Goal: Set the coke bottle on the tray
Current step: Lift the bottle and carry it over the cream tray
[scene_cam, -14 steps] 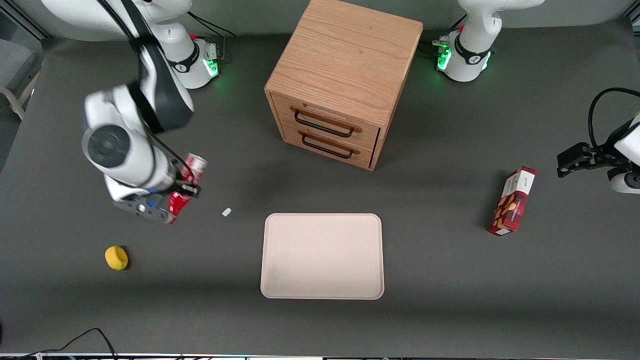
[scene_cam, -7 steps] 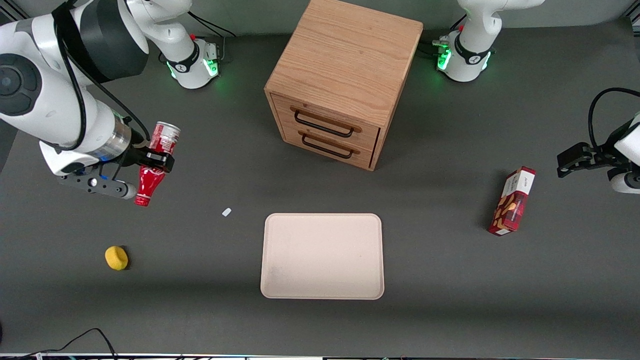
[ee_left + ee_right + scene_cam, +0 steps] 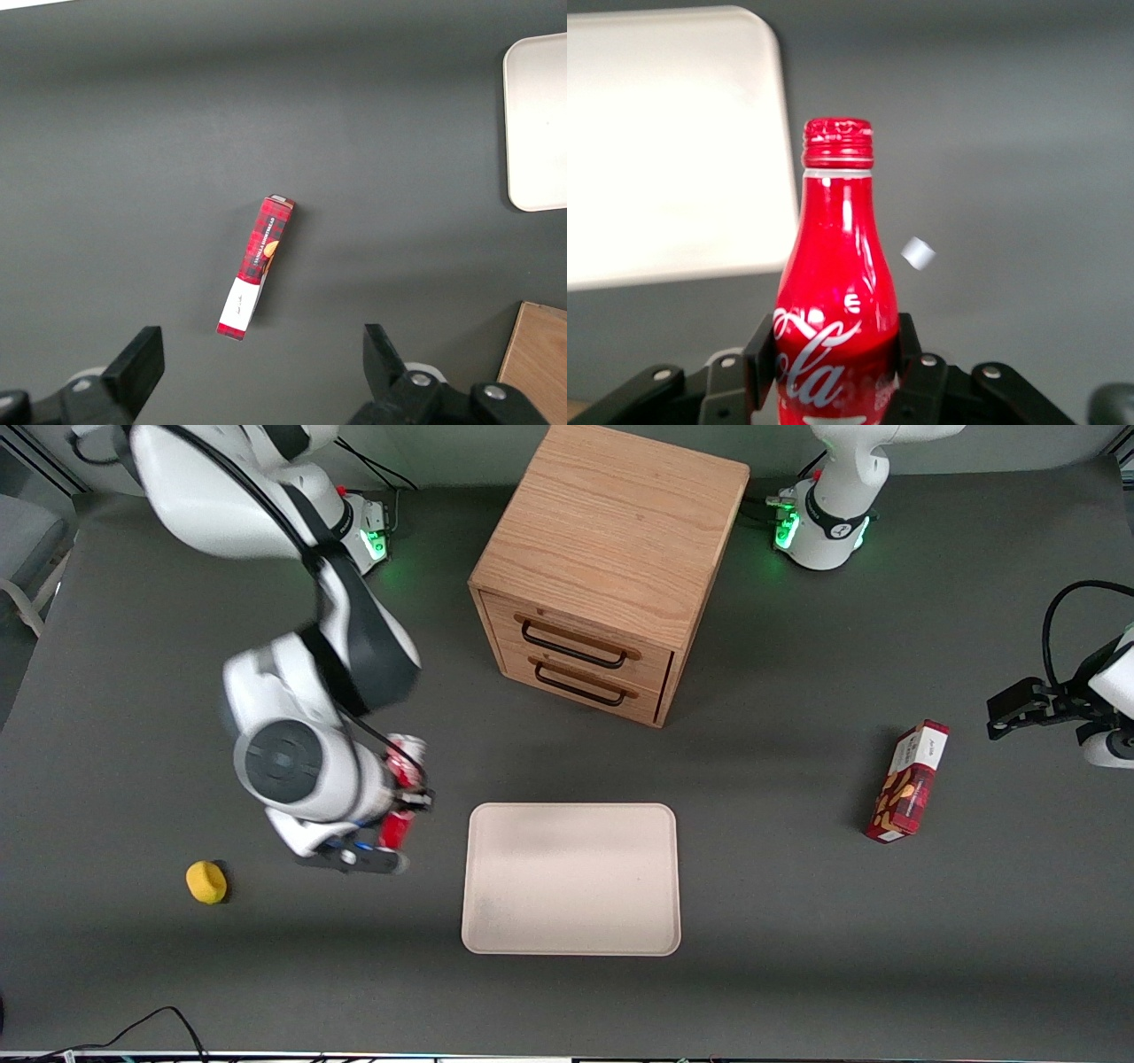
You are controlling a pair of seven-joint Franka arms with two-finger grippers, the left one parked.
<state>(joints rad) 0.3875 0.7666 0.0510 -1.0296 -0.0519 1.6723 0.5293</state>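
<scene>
My right gripper (image 3: 406,793) is shut on the coke bottle (image 3: 403,788), a slim red bottle with white script, and holds it above the table beside the tray's edge toward the working arm's end. In the right wrist view the bottle (image 3: 835,292) sits between the black fingers (image 3: 757,359), its red cap pointing away from the wrist, and the gripper (image 3: 833,363) grips its body. The beige tray (image 3: 571,879) lies flat in front of the drawer cabinet, nearer the front camera; it also shows in the right wrist view (image 3: 664,150) and at the edge of the left wrist view (image 3: 537,124).
A wooden two-drawer cabinet (image 3: 602,567) stands farther from the camera than the tray. A small white scrap (image 3: 918,253) lies on the table near the bottle. A yellow object (image 3: 206,882) lies toward the working arm's end. A red snack box (image 3: 908,781) lies toward the parked arm's end.
The right arm has swung the held bottle from the working arm's end of the table toward the tray and nearer the front camera. The bottle stays gripped.
</scene>
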